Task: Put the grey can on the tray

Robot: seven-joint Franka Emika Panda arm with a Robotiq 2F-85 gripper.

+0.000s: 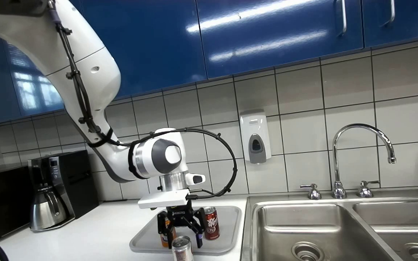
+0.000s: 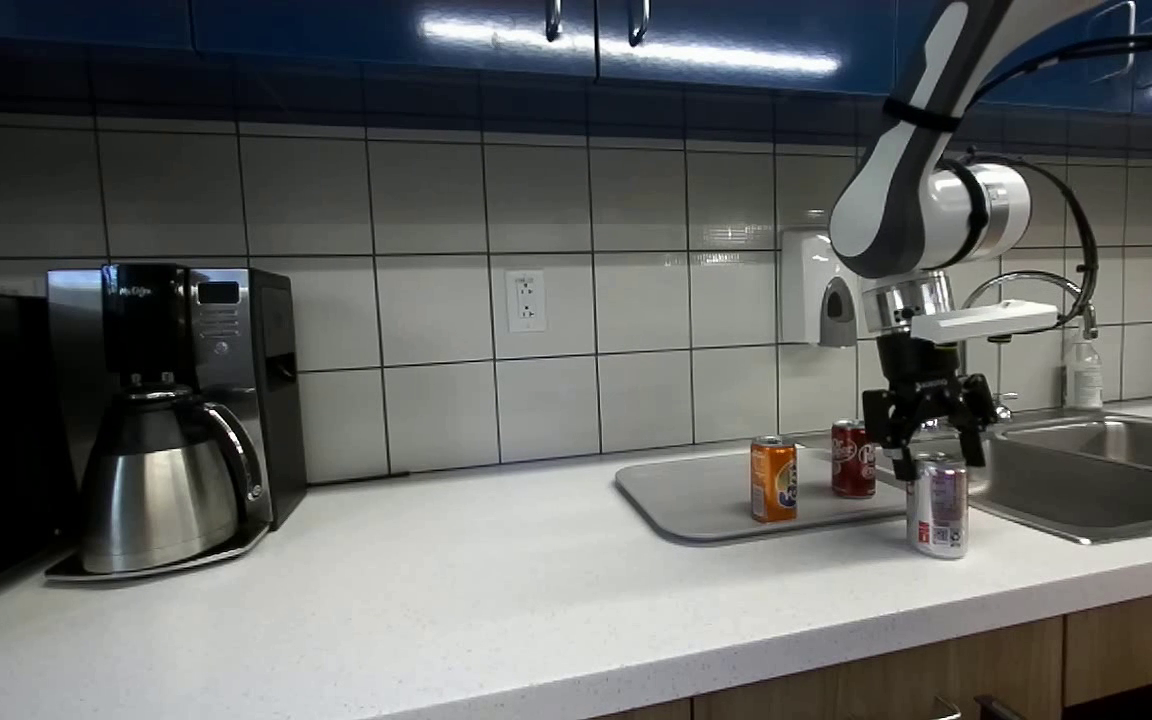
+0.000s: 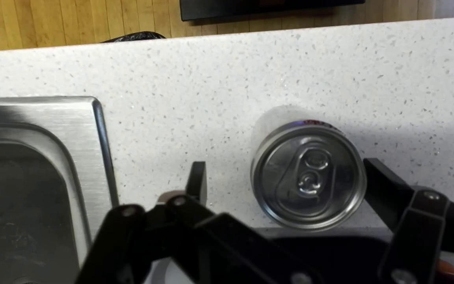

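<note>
Mara: What stands nearest?

Jonas: A grey can (image 2: pixel 939 512), upright on the near side of the white counter (image 2: pixel 496 600), just short of the tray (image 2: pixel 676 490) and not yet on it. Standing free, its sides exposed, it likely suits a grasp from above.

Mara: And the jaws?

Jonas: Spread apart, aimed downward, pinching nothing, presumably so as to straddle the can. Their tips show about level with its upper part in both exterior views.

Mara: Where does the can lie relative to them?

Jonas: Between them, off-centre. The wrist view shows its top close to the jaw on the scene's left, with a gap toward the sink (image 3: pixel 85 150) on the right. Whether the left jaw touches cannot be told. A small shift left before squeezing would probably spare the can a nudge.

Mara: Farther back?

Jonas: On the tray, an orange can (image 2: pixel 772 480) stands at left, a dark red can (image 2: pixel 850 462) farther and to the right. Set apart so, they would presumably let a third join them. Beyond, a soap dispenser (image 1: pixel 255 136) hangs on the tiled wall (image 2: pixel 546 400); a coffee maker (image 2: pixel 161 420) occupies the far left.
</note>
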